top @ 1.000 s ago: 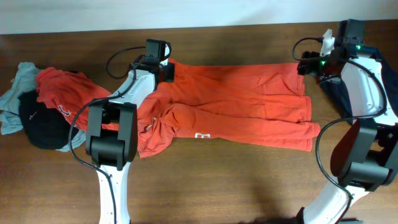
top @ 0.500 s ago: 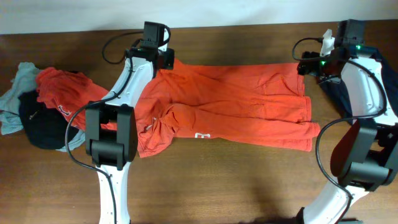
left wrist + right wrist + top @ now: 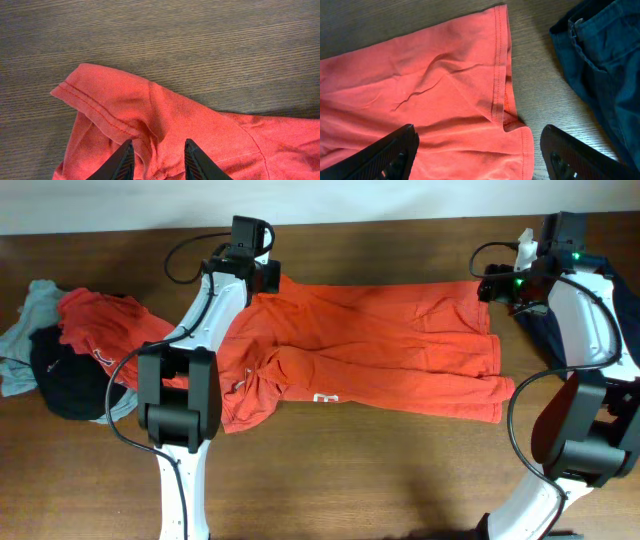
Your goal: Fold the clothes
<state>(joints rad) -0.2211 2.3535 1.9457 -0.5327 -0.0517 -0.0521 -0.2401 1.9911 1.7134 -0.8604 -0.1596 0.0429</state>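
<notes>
The large orange-red T-shirt (image 3: pixel 380 340) lies spread across the middle of the wooden table, with white lettering near its front edge. My left gripper (image 3: pixel 266 278) is at the shirt's far left corner. In the left wrist view it (image 3: pixel 158 162) is partly open above the cloth, holding nothing. My right gripper (image 3: pixel 490 285) hangs over the shirt's far right corner. In the right wrist view it (image 3: pixel 477 150) is wide open above the stitched hem (image 3: pixel 500 70), holding nothing.
A pile of red (image 3: pixel 95 325), black (image 3: pixel 65 380) and grey-green (image 3: pixel 35 305) garments lies at the left edge. A navy garment (image 3: pixel 545 330) lies at the right beside the right arm, also in the right wrist view (image 3: pixel 605 60).
My left gripper moved toward the far edge and is still moving. The right arm has not moved.
</notes>
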